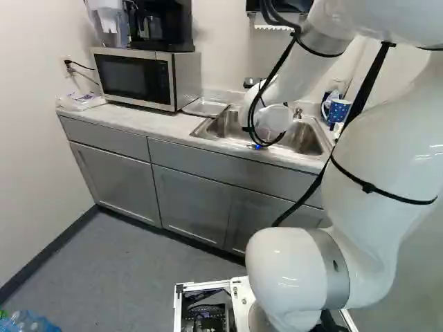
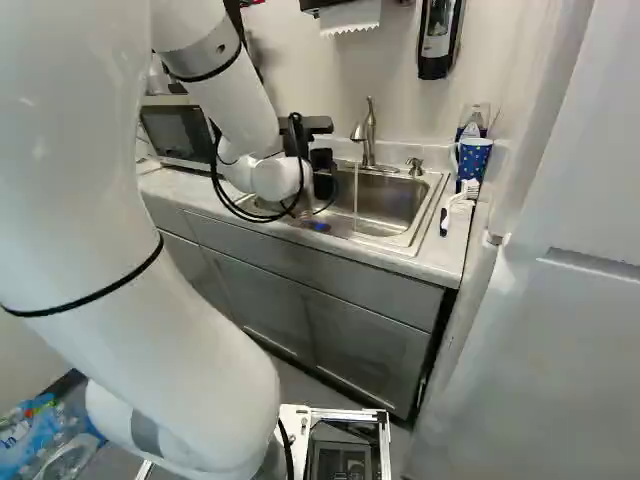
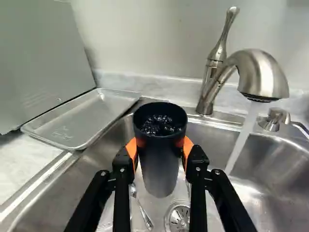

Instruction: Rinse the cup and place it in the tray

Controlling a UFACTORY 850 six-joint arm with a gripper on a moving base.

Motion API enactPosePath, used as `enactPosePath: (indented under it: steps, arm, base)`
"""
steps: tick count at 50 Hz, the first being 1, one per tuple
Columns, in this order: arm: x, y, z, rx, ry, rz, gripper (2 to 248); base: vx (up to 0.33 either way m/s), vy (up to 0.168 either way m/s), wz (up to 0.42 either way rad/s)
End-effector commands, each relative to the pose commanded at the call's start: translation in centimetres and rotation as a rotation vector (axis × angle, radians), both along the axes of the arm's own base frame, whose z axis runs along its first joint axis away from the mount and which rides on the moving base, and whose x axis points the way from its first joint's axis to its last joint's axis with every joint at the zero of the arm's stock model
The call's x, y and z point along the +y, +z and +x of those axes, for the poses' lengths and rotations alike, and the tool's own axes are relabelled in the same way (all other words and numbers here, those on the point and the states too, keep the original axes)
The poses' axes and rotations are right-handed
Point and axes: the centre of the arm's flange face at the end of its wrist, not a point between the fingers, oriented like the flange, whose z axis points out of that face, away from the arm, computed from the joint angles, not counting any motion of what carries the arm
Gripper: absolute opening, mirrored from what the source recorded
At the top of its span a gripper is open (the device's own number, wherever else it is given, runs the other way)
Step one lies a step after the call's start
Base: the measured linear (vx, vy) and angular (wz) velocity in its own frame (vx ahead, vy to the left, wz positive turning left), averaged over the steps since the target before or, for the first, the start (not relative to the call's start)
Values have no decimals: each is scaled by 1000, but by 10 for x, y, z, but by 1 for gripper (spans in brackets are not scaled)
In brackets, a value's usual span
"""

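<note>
Surface: pale counter (image 1: 156,125) with a steel sink (image 3: 275,198) set in it
Cup (image 3: 159,164): dark, held over the sink, wet bubbles glistening inside
Fingers (image 3: 197,166): apart by the cup's width, orange pads (image 3: 130,149) pressing it from both sides
Tap (image 3: 260,77): running, its stream (image 3: 243,140) falling beside the cup
Tray (image 3: 79,123): metal, on the counter between microwave (image 1: 187,79) and sink

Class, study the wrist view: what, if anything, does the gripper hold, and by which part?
The gripper holds the dark cup by its sides, just below the rim, one orange pad on either side.
</note>
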Motion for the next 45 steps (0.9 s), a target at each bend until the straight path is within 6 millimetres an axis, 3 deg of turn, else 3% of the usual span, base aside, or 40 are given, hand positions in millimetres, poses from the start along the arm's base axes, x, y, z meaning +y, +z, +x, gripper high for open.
enactPosePath:
  steps: [27,45]
  arm:
    - [20,29,3,-61,43,-5,111]
    - [43,48,8,-101,92,-5,111]
  base:
    - [0,0,0]
    - [0,0,0]
